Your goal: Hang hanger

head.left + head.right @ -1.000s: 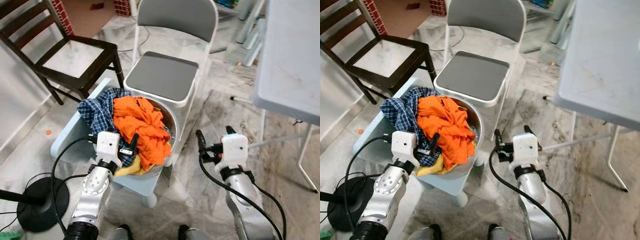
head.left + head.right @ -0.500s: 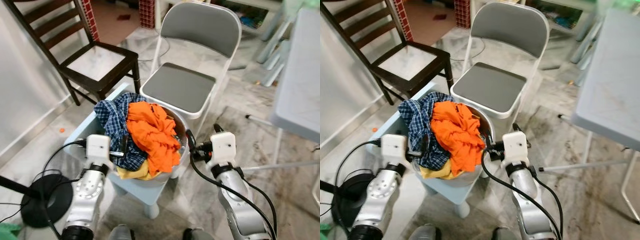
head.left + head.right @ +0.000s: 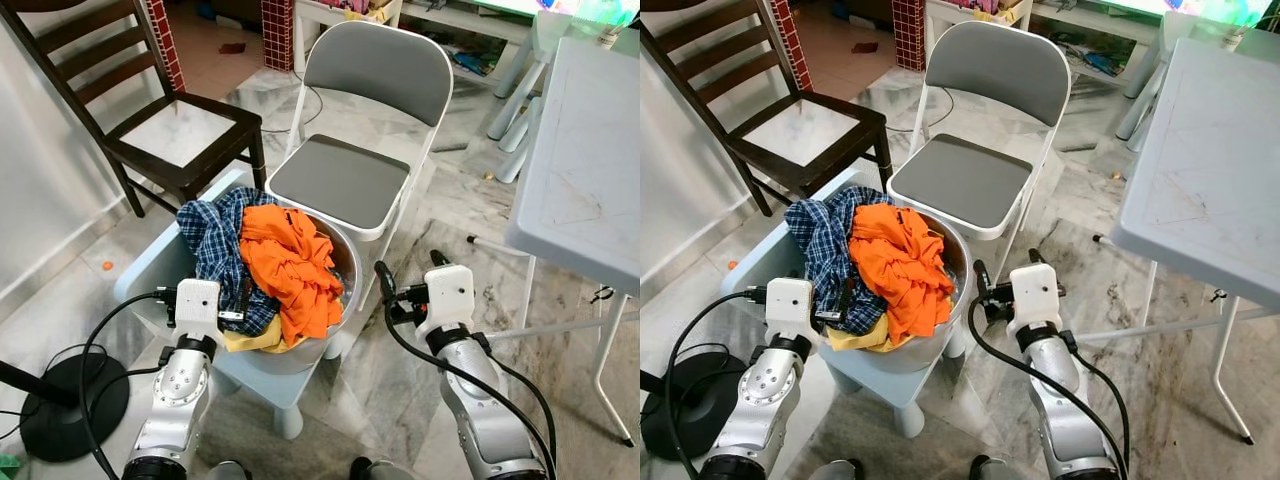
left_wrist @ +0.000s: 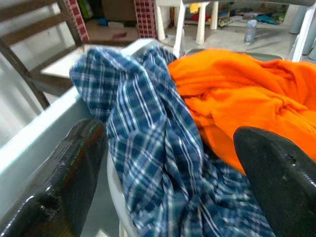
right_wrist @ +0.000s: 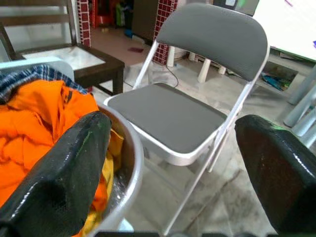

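— Garments noted? 
— Bright orange cloth (image 3: 292, 265), blue-and-white checked shirt (image 3: 215, 235), yellow fabric (image 3: 258, 338) beneath, in a silver metal basin (image 3: 343, 262). 
— Seating? 
— Grey padded, white-framed folding chair (image 3: 345, 175); dark brown wooden chair (image 3: 160, 130).

Heaped in a round metal basin (image 3: 349, 268): a crumpled orange garment (image 3: 290, 265), lying on top and spilling over the near rim. Just beside it, toward the robot's left, a blue checked shirt (image 3: 215, 240), bunched up, draped over the basin's edge and touching the orange one. Under both, a yellow cloth (image 3: 255, 338), peeking out as a fold at the near rim. All piled loosely, above a pale blue stool (image 3: 150, 275).
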